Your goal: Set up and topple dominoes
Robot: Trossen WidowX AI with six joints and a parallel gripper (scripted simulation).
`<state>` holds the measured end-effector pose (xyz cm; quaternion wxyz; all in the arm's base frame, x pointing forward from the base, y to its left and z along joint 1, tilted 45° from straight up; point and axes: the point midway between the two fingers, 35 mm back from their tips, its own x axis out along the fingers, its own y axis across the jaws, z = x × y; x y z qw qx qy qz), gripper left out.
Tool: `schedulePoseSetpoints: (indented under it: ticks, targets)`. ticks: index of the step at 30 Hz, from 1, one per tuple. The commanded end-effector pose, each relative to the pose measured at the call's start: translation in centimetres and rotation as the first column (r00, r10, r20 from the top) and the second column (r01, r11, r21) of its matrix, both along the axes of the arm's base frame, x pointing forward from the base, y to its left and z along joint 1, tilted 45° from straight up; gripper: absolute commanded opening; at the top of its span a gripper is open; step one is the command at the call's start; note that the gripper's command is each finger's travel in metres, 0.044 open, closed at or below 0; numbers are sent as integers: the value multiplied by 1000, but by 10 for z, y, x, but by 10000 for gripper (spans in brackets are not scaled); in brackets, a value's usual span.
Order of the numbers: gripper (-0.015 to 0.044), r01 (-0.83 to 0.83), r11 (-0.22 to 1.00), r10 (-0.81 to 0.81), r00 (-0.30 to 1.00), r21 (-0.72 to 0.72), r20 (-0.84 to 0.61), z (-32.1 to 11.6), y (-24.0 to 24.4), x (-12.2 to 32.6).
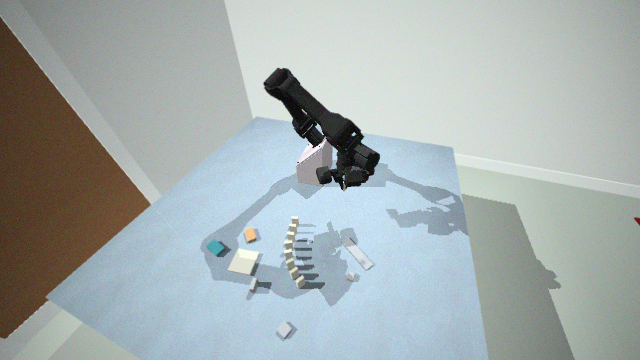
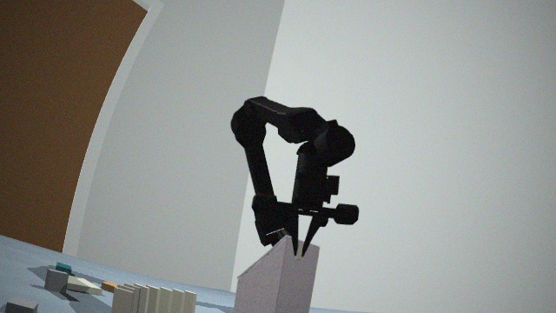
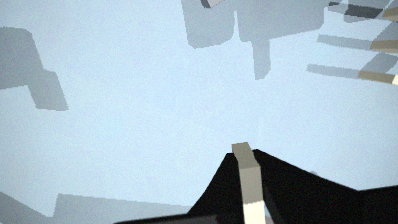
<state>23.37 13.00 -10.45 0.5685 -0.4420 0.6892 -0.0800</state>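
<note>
"What is nearest the viewer's point of interest, the gripper?"

"A black two-fingered gripper [image 1: 344,186] [image 2: 300,253] [image 3: 242,159], its narrow tips pinching a slim cream domino [image 2: 299,252] [image 3: 250,184]. The domino is held above the table, apart from the row."

"And just beside it?"

"In the exterior view, a pale pink block with a sloping top [image 1: 306,172] [image 2: 261,283] appears behind and below the fingers. I cannot tell whether anything touches it."

"Where is the row?"

"Farther from the gripper, on the blue table [image 1: 420,190] [image 2: 217,296] [image 3: 125,135]. A gently curved row of cream rectangular dominoes [image 1: 289,244] [image 2: 152,300] [image 3: 384,76] stands upright, eight in the top view. One end is nearer the gripper, the other well away."

"Anything beyond?"

"Past the row, on its other side, lie an orange block [image 1: 250,234] [image 2: 109,286], a flat cream square slab [image 1: 244,262] [image 2: 84,285] and, farthest of these, a teal block [image 1: 216,247] [image 2: 63,267]."

"How far along is the job?"

"One missing piece is in hand but unplaced. I cannot tell whether any standing piece was added, or how many are missing. Still to do, I judge: stand this one at an end, evenly spaced, release it, fill any remaining gap, then nudge only the end domino. The row has not fallen."
</note>
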Motion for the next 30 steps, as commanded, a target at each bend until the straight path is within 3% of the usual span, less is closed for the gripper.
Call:
schedulePoseSetpoints:
  ticks: [1, 14, 30]
  targets:
    - [26, -417, 905, 413, 816, 83, -405, -20, 23, -18]
    - [26, -451, 885, 452, 774, 115, -444, -25, 23, -21]
    - [26, -330, 828, 510, 780, 453, -364, -78, 0, -29]
